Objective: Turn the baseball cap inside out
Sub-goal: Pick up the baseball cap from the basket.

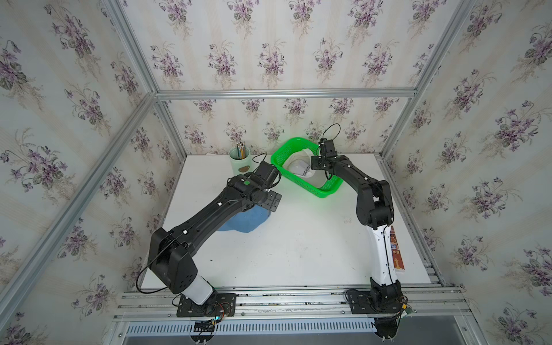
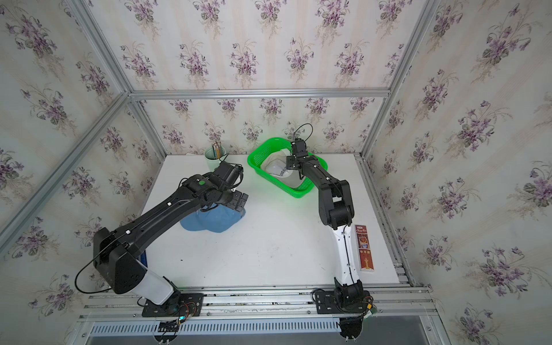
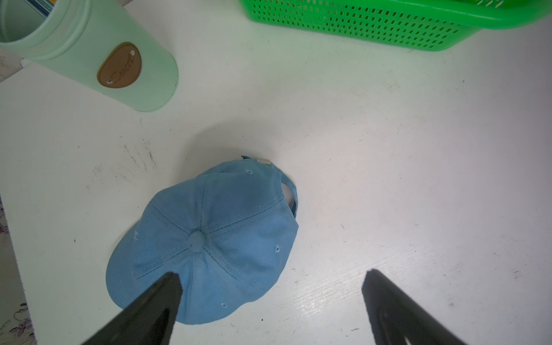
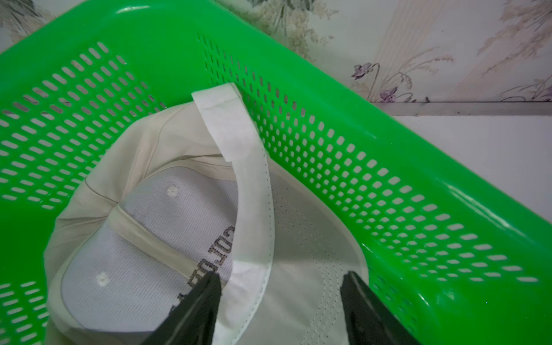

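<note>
white cap (image 4: 149, 239) lies seams-out in the green basket (image 4: 328, 98), looks done, so the right gripper (image 4: 280, 273) hangs over it, jaws apart. blue cap (image 3: 221, 239) sits crown-up on the table (image 3: 388, 149) under the spread left gripper (image 3: 273, 273), likely next.

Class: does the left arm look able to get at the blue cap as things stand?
Probably yes: the left gripper hangs open just above the blue cap, with nothing between them.

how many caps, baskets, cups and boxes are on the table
caps: 2, blue cap and white cap
baskets: 1, green basket
cups: 1, mint cup
boxes: 1, red box
total: 5
</note>
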{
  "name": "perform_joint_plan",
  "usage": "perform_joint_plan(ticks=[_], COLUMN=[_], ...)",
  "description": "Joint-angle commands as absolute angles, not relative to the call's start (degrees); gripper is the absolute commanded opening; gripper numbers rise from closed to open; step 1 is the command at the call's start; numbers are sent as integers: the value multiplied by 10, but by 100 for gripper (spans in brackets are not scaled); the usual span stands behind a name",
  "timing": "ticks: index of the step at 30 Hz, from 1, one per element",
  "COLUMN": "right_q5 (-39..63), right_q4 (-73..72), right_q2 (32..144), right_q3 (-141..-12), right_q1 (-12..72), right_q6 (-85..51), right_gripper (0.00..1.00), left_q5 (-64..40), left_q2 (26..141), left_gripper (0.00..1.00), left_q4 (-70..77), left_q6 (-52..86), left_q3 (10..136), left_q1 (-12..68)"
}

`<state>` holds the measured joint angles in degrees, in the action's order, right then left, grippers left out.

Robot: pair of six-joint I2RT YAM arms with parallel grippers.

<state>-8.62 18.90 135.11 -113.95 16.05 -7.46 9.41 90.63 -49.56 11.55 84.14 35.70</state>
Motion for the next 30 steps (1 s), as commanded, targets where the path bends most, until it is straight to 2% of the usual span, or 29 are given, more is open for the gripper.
perform_joint_plan(ticks=[1, 7, 21, 25, 27, 30], right_q5=[-81, -34, 29, 74, 93, 120], right_q4=[218, 264, 272, 250, 243, 208], right_q2=[1365, 1395, 1421, 1419, 1421, 1406], right_q3=[-1158, -1187, -1178, -1158, -1155, -1128], right_q1=[143, 126, 106, 101, 98, 95], right_q6=[-70, -91, -138, -145, -151, -165], right_gripper=[75, 76, 73, 63, 51, 26], left_q5=[94, 92, 95, 93, 93, 96], left_q2=[907, 912, 909, 913, 915, 913], left_gripper=[99, 99, 99, 99, 99, 99], left_q4=[-494, -495, -500, -500, -499, -501], left_q6=[116, 117, 113, 114, 114, 113], left_q3=[842, 849, 850, 854, 855, 856], left_q1=[357, 357, 357, 357, 357, 357])
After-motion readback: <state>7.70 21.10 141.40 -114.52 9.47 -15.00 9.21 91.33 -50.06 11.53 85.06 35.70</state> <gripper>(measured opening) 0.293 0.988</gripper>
